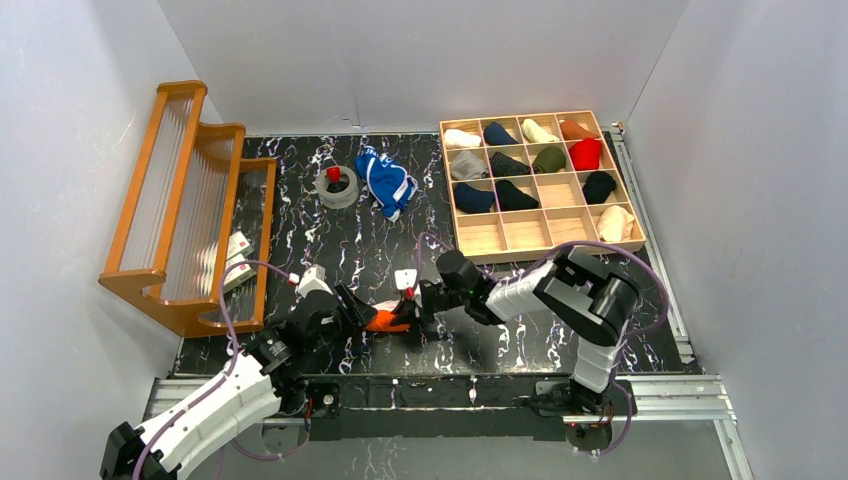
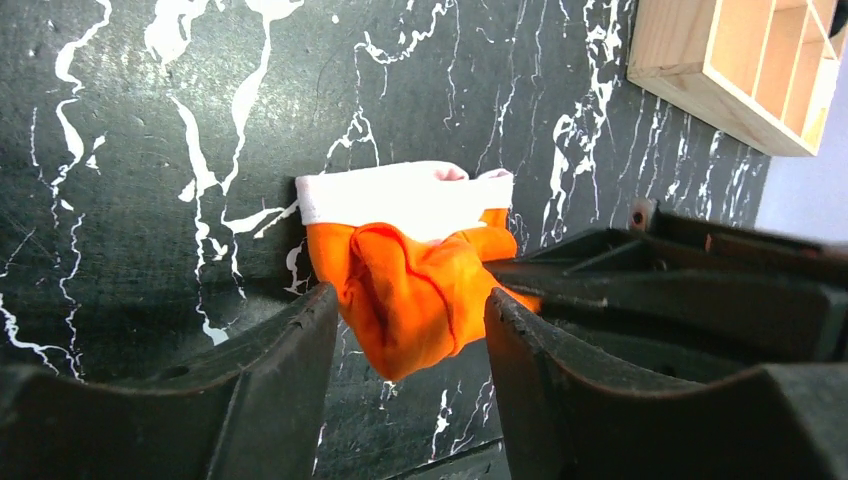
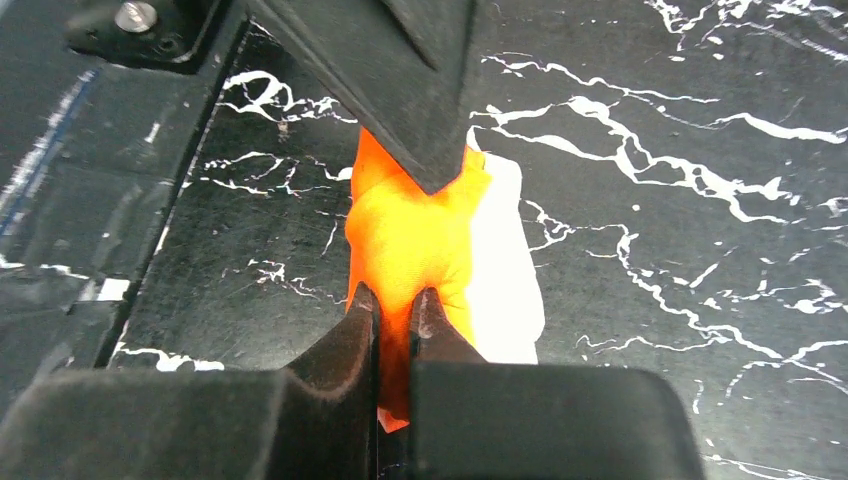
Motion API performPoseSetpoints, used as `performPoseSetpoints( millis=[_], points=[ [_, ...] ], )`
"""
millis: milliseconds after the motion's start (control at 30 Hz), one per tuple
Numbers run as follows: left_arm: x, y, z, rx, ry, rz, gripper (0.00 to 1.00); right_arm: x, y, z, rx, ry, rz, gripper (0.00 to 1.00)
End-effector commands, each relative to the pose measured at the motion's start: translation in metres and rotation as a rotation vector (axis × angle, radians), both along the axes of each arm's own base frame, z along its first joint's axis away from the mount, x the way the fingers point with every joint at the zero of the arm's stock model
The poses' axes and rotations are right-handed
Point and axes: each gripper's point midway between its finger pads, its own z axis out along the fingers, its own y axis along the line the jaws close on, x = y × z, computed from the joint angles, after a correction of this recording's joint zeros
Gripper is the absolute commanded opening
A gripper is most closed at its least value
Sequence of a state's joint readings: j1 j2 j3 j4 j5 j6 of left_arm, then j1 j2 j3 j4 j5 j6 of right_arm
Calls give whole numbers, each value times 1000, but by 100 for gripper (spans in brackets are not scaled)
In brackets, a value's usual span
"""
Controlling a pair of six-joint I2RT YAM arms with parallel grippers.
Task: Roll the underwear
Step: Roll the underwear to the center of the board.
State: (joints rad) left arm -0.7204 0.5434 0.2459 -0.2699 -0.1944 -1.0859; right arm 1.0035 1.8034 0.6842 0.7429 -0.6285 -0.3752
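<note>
Lower centre of the top view: the orange briefs (image 3: 410, 230) lie bunched on the table between the two gripper heads, well apart from the blue briefs (image 1: 387, 183) at upper centre. The right gripper (image 3: 393, 295) is clamped on the bundle's near end, a fold of orange cloth pinched between its fingers. The left gripper (image 2: 410, 300) stands with jaws parted, one finger on either side of the bundle and nothing gripped (whether the fingers brush the cloth cannot be told). In the right wrist view, the bundle's long axis runs from bottom to top of the frame, straight out from the closed fingers toward the left gripper's finger at top centre. The white waistband (image 2: 400, 192) lies along the bundle's right side there. In the left wrist view it sits at the bundle's upper edge, beyond the fingertips. Both arms are equally near; judged from this, any further roll turns about that shared line between the two tools.
</note>
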Motion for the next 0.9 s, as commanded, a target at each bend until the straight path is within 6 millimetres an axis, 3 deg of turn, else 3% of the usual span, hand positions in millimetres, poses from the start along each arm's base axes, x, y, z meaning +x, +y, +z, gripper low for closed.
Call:
performPoseSetpoints(
  millis=[0,233,400,700,867],
  points=[
    [-6,-1,-5,-32,-5,-14,55,-49,-52,-63,-272,494,22,1],
    [-10,-18,-1,-132,-36,-86,60,-35,-63,-74,-311,725,-72,5],
    [-13,-24,-5,-134,-27,-125,61,-26,-64,-74,-321,800,-112,8],
    [-2,-13,-26,-85,-4,-27,63,-24,-66,-86,-376,883,-141,11],
    [2,0,-47,0,43,43,63,-23,-66,-84,-378,869,-136,20]
  ],
)
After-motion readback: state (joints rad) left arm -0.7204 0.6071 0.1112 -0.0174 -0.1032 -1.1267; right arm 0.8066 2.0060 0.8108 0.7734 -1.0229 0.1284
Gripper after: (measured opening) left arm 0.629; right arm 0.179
